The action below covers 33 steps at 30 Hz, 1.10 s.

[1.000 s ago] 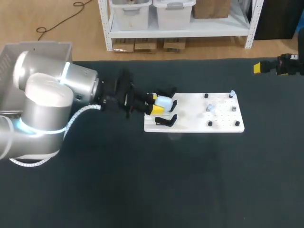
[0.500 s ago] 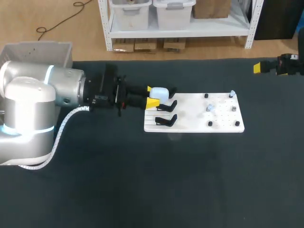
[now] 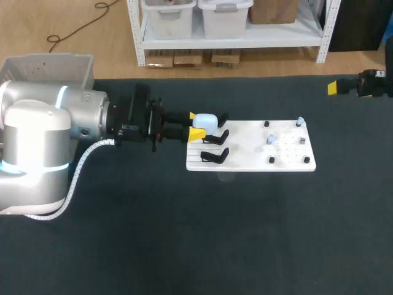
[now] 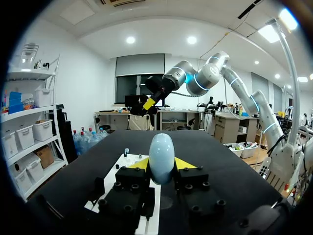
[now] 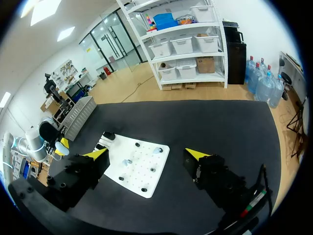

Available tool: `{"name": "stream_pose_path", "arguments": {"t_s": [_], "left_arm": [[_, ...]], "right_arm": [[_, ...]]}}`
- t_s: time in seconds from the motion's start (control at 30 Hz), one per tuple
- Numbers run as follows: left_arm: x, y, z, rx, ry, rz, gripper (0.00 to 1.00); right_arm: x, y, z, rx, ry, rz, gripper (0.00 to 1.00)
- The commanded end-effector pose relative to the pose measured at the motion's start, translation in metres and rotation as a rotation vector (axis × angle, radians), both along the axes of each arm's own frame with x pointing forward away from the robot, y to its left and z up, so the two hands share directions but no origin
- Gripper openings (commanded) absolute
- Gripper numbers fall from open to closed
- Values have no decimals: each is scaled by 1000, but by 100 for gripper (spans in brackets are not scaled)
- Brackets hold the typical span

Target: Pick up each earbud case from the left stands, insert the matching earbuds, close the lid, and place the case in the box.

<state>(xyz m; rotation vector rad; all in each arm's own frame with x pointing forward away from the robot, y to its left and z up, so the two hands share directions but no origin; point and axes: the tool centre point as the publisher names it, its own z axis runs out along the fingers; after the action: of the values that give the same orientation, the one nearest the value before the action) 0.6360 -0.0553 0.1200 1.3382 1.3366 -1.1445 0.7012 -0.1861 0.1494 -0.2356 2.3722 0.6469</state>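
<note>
Where the left arm lies stretched across the table, the items run as follows.

- Left gripper: yellow tips clamped on the pale blue earbud case, lid closed.
- The case sits over the far-left end of the white board, just beside the black stands. It has cleared its stand.
- Earbuds: on the board's pegged half, well apart from the case.
- Right gripper: far corner, fingers wide, empty.
- Box: far left.

Risk: the smooth rounded case could twist or slip in so narrow a pinch, or snag a stand if drawn away low.

Change: a second ago the wrist was turned and the case lower among the stands. It has since levelled and risen, with hardly any shift in the last half second.
</note>
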Motion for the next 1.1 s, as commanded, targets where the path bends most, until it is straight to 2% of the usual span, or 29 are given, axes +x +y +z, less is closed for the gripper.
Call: {"name": "stream_pose_path", "arguments": {"t_s": [0.03, 0.17, 0.33, 0.6, 0.93, 1.1], "left_arm": [[-1, 0, -1, -3, -2, 3, 0], [-1, 0, -1, -3, -2, 3, 0], [-15, -7, 1, -41, -6, -2, 0], [-21, -15, -2, -79, 14, -21, 0], [-22, -16, -7, -82, 40, -30, 0], [-18, -14, -12, -87, 46, -24, 0]], "right_arm": [[0, 0, 0, -2, 0, -1, 100], [0, 0, 0, -2, 0, -1, 100], [-4, 7, 5, -12, -2, 28, 100], [-35, 26, 16, -52, 0, 106, 100], [-75, 84, 25, -129, 22, 237, 100], [-88, 118, 20, -136, 77, 307, 100]]}}
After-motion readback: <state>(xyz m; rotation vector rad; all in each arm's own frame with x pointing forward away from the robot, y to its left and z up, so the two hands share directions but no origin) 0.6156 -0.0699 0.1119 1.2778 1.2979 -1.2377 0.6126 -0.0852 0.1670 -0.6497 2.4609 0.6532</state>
